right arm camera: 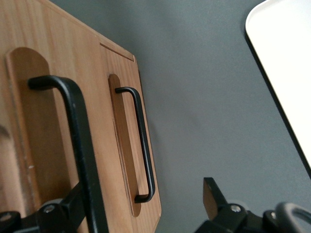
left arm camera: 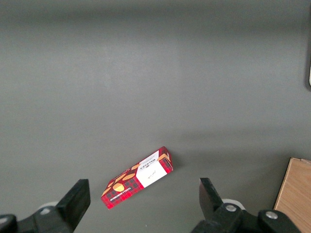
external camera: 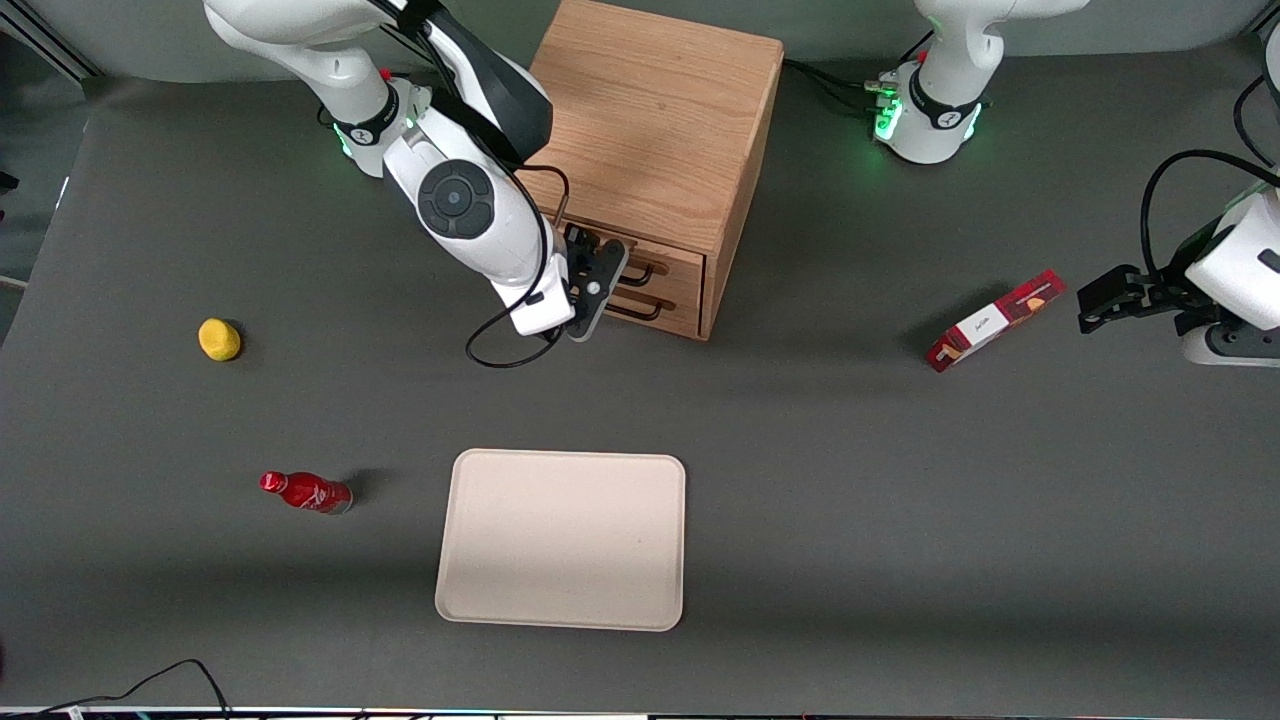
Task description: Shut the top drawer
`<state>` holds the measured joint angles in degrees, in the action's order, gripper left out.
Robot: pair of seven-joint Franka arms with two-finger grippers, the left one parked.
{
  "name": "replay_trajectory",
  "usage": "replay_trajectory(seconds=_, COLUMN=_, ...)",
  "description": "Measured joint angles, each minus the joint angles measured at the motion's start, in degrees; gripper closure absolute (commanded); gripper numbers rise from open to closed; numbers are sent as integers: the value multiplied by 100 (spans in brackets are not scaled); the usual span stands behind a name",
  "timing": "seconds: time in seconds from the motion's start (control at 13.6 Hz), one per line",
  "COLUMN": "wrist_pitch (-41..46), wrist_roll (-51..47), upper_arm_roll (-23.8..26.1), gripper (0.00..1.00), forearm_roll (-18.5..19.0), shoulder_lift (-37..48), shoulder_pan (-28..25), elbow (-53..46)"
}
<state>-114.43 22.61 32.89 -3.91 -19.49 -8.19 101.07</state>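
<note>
Right arm (external camera: 470, 215) reached down from its base toward front camera, wrist angled low. Tool (external camera: 590, 285) hung at arm's end, black fingers (right arm camera: 216, 199) spread apart, one finger either side of gap, nothing gripped between them.

No text is readable: the print on the white label of the red cardboard box (left arm camera: 137, 183) stays illegible.
</note>
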Motion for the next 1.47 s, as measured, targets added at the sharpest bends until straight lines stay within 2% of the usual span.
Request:
replay_trajectory(seconds=0.22, wrist_pitch=128, wrist_roll=-2, upper_arm_roll=2, gripper=0, forearm_roll=-96, shoulder_lift=102, shoulder_pan=4, elbow=-16)
replay_trajectory(seconds=0.44, wrist_pitch=263, wrist_roll=-2, upper_arm_roll=-20, gripper=0, forearm_roll=-435, shoulder_lift=203, shoulder_pan=76, elbow=-149)
replay_trajectory(seconds=0.66, wrist_pitch=493, wrist_roll=-6, upper_arm_roll=-20, gripper=0, forearm_roll=-589, shoulder_lift=311, shoulder_pan=155, elbow=-361)
replay_trajectory(seconds=0.96, wrist_pitch=782, wrist_roll=-35, upper_arm_roll=-45, gripper=0, forearm_roll=-986, shoulder_lift=549, shoulder_pan=538, elbow=-554)
replay_trajectory(seconds=1.32, wrist_pitch=1007, wrist_roll=-84, upper_arm_roll=-810, gripper=0, forearm_roll=-997, shoulder_lift=1160, shoulder_pan=737, elbow=-573)
replay_trajectory(seconds=1.47, wrist_pitch=1160, wrist_roll=-361, upper_arm_roll=-968, gripper=0, forearm_roll=-999, shoulder_lift=1354, shoulder_pan=1113, elbow=-575)
